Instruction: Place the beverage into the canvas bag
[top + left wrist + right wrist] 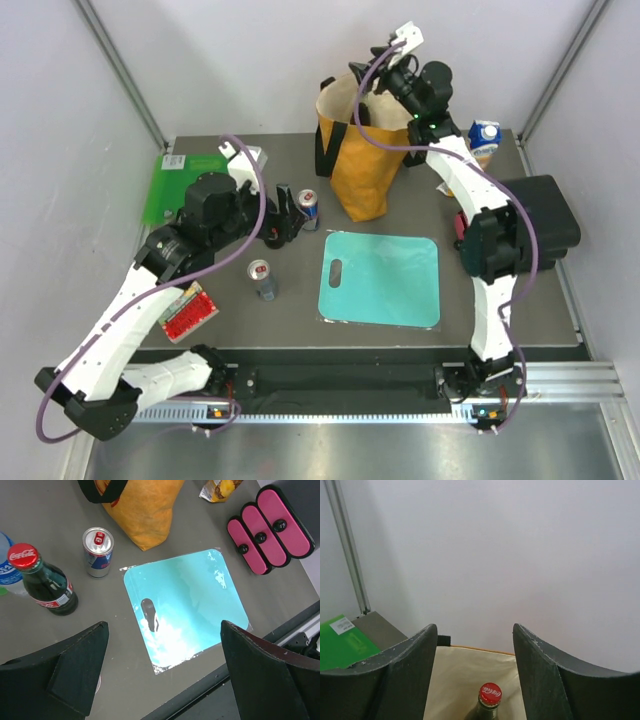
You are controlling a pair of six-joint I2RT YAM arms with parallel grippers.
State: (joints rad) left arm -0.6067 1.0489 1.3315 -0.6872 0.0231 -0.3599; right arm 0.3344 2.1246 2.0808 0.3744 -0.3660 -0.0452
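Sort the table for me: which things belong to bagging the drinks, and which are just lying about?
For the job: canvas bag; cola bottle at its mouth, under the open right pincer; second cola bottle; blue-and-silver can; nearer can; probably the drink carton.
Lying about: teal cutting board; green board; red packet; pink-padded case.

Plain white walls (pixel 250 60) enclose grey table (pixel 290 322); even light.

Grey table (pixel 290 325) bears canvas bag (pixel 365 165), teal mat (pixel 382 278), silver can (pixel 263 279).
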